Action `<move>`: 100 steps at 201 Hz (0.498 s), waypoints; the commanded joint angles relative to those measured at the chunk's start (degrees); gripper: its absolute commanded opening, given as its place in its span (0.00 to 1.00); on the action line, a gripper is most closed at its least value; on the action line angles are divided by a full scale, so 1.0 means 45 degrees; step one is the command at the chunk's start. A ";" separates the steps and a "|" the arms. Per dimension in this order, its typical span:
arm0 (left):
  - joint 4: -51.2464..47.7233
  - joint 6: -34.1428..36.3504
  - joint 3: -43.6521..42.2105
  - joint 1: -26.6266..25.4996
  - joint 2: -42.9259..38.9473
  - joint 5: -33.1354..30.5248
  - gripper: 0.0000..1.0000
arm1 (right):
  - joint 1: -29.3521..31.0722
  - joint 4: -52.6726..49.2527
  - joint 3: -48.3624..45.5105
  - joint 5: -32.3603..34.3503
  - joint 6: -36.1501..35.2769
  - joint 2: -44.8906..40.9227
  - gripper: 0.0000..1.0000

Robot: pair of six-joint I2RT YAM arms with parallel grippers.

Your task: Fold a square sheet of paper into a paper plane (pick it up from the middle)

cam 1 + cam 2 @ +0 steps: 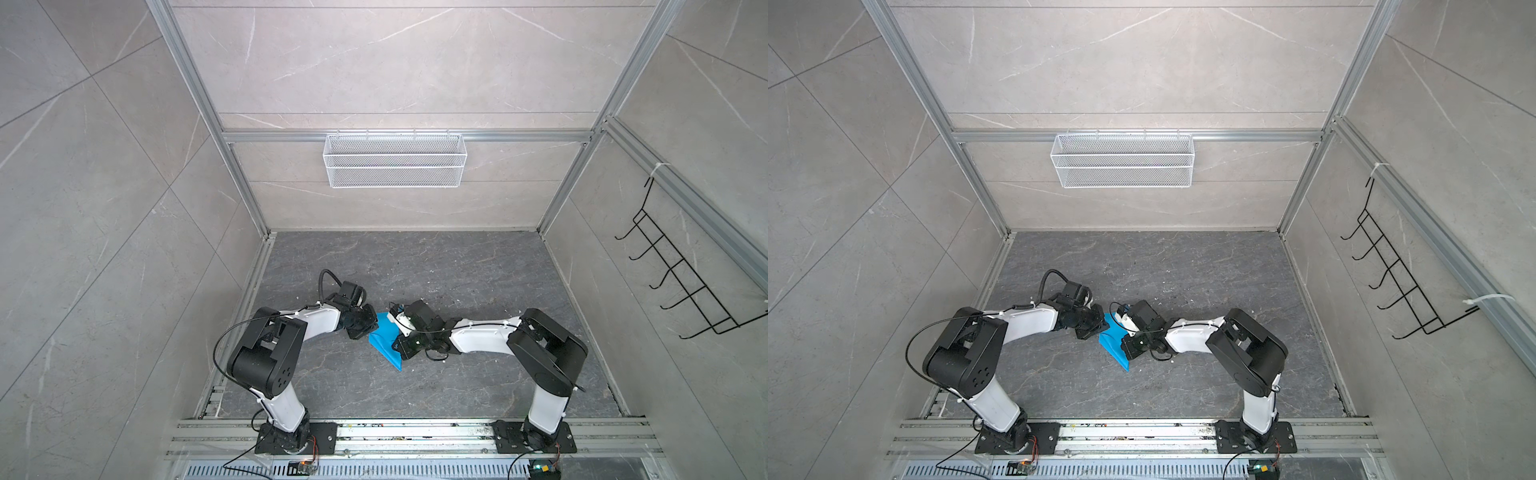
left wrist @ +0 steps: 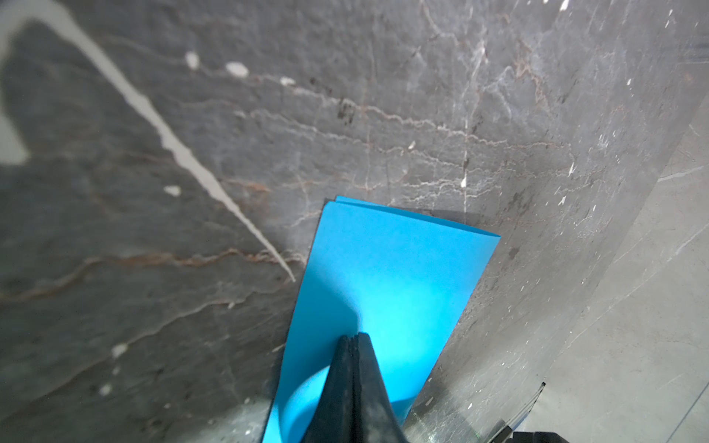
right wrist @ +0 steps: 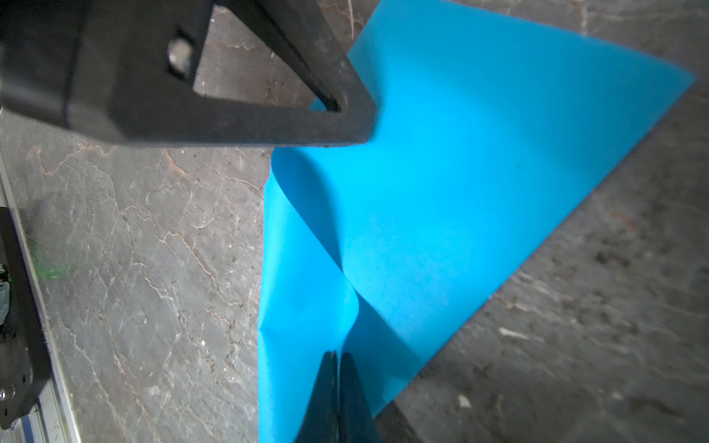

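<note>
The square sheet of paper (image 1: 384,338) (image 1: 1113,340) is bright blue and folded into a narrow kite shape with its point toward the front rail. It sits mid-floor between both arms. My left gripper (image 1: 371,328) (image 2: 355,334) is shut, and its tips rest on the paper's top face (image 2: 403,268) near one edge. A curled layer runs under them; I cannot tell whether any of it is pinched. My right gripper (image 1: 397,344) (image 3: 337,353) is shut on a raised crease of the paper (image 3: 460,172), which flares away on both sides. No finished paper plane shows.
The floor is dark veined stone (image 1: 457,270) with small white specks. A white mesh basket (image 1: 395,160) hangs on the back wall. A black hook rack (image 1: 681,282) is on the right wall. An aluminium rail (image 1: 415,432) carries both arm bases at the front.
</note>
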 commanded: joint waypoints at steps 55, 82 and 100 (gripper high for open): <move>-0.0945 0.0470 0.0068 -0.0027 0.0552 0.0032 0.00 | -0.0036 -0.0598 0.0471 -0.0212 -0.0024 0.0349 0.03; -0.0971 0.0469 0.0091 -0.0027 0.0526 0.0054 0.00 | -0.0060 -0.0666 0.0559 -0.0180 -0.0074 0.0446 0.03; -0.0961 0.0458 0.0131 -0.0027 0.0540 0.0078 0.00 | -0.0050 -0.0667 0.0582 -0.0131 -0.0094 0.0477 0.03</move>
